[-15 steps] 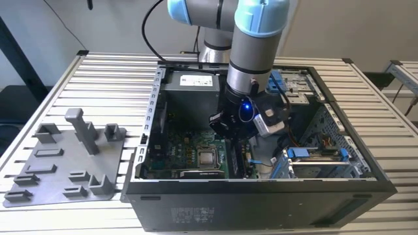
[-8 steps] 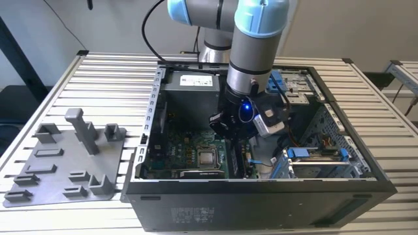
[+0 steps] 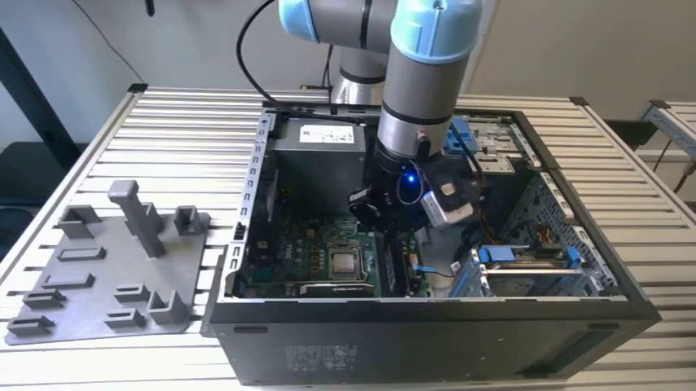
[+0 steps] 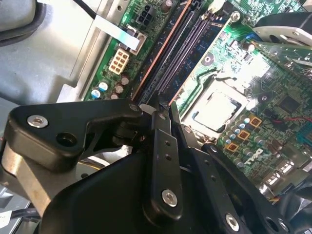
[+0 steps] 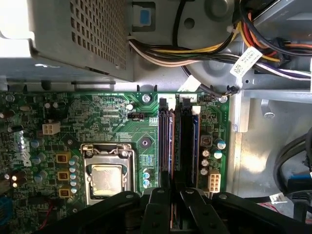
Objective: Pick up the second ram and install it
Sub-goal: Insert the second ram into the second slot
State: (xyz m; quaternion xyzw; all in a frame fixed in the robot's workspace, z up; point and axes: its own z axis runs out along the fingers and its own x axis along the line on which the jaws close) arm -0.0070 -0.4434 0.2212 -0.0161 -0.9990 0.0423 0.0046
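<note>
The second ram (image 5: 171, 146) is a thin stick with a copper-coloured upper edge. It stands on edge along one of the black memory sockets (image 5: 184, 141) beside the processor socket (image 5: 105, 178). In the second wrist view the second ram (image 4: 162, 48) runs away from the fingertips. My gripper (image 5: 173, 195) is low inside the computer case (image 3: 435, 342), right over the middle of the stick. Its black fingers (image 5: 156, 207) stand close together on either side of it. In the exterior view the gripper (image 3: 381, 224) hangs over the motherboard (image 3: 293, 261).
Bundled power cables (image 5: 195, 53) and the grey power supply (image 3: 315, 138) sit past the far end of the sockets. A drive cage with blue clips (image 3: 527, 265) fills the case's side at the exterior view's right. A grey fixture plate (image 3: 65, 314) with a tall post (image 3: 139, 216) lies outside the case.
</note>
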